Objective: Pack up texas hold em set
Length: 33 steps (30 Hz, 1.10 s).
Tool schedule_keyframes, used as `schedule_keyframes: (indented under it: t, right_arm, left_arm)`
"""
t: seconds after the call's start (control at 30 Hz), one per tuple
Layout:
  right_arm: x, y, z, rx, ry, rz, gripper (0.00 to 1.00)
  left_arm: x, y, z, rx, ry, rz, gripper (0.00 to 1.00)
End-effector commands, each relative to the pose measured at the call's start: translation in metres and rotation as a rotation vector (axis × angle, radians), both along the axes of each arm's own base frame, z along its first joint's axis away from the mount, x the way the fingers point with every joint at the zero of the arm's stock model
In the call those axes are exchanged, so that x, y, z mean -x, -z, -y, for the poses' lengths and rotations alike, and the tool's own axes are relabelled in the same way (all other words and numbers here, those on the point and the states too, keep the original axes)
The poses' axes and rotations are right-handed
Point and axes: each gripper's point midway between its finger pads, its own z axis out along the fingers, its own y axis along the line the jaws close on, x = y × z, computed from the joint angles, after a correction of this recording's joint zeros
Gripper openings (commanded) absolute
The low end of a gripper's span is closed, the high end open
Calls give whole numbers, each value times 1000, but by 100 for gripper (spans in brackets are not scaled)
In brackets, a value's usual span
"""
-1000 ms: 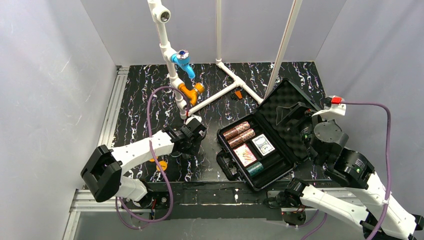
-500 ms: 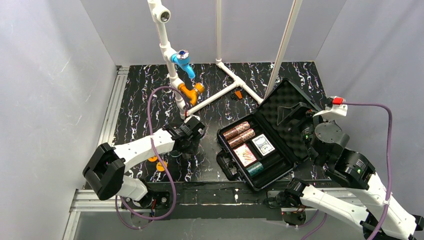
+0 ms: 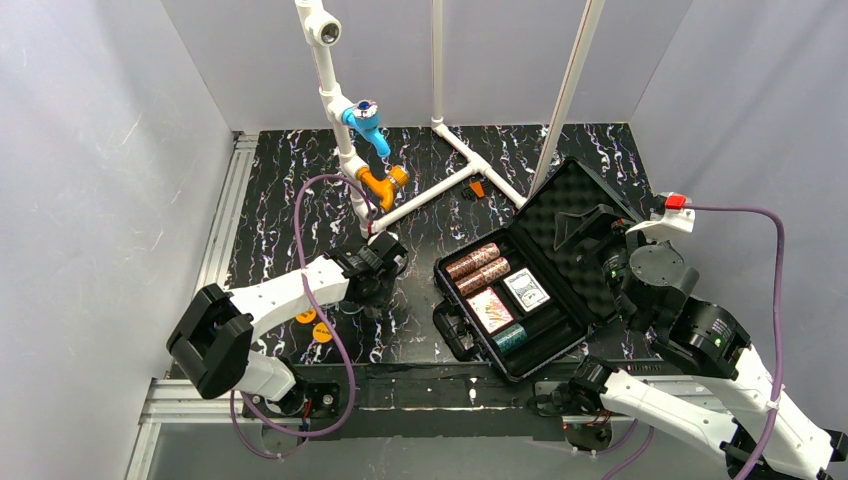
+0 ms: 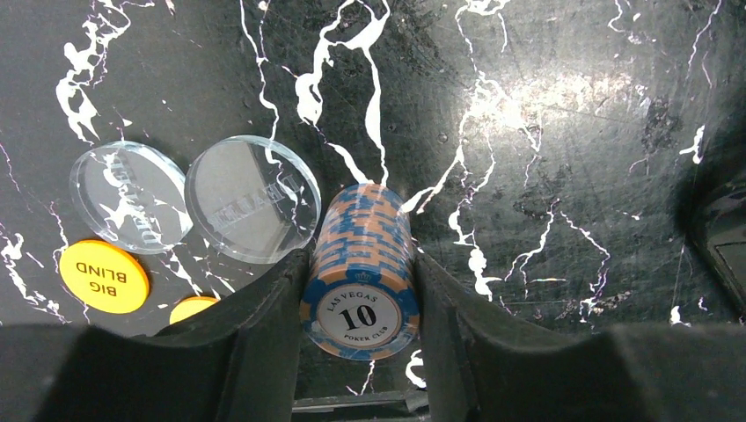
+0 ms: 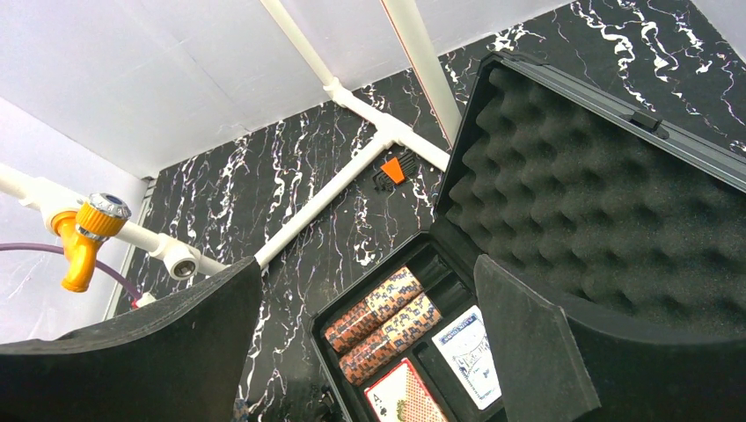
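You are working with the left claw (image 4: pixel 361 257), and it is standing straight over the blue-and-orange chip roll (image 4: pixel 361 277). The roll is standing on end on the bench (image 4: pixel 545 158). The two fingers (image 4: pixel 264 325) are flanking it, and their pads are touching its curved sides, so I judge the claw is clamping the roll at roughly half its spread.

The roll's long axis is running away from the wrist camera, parallel to the fingers. Its printed "10" face is pointing back toward the wrist. In the overhead view the claw is hiding the roll, so you are not getting its pose from there.

Two clear discs (image 4: pixel 251 211) are sitting just beside the roll on its left in the wrist view. The orange disc (image 4: pixel 104 275) is lying further out that way.

The open case (image 3: pixel 575 195) is lying to the right of this claw, near it. Two red-brown rolls (image 3: pixel 478 268) are already resting slantwise in the tray.

The right claw (image 5: pixel 365 264) is hanging wide open and empty above the case, so your left arm is the nearer one.
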Motion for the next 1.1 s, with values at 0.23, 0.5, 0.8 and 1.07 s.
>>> schedule_keyframes:
  t: [0.23, 0.5, 0.8, 1.07]
  right_arm:
    - [-2, 0, 3, 0, 21, 14, 98]
    - [-4, 4, -4, -7, 8, 7, 98]
    - [-5, 13, -13, -34, -15, -11, 98]
    - [-6, 22, -23, -63, -42, -36, 98]
  left_arm:
    - [11, 1, 0, 26, 2, -45, 0]
    - [15, -11, 4, 81, 9, -36, 0]
    - [20, -37, 15, 203, 52, 14, 0]
    - [21, -64, 24, 309, 100, 82, 0]
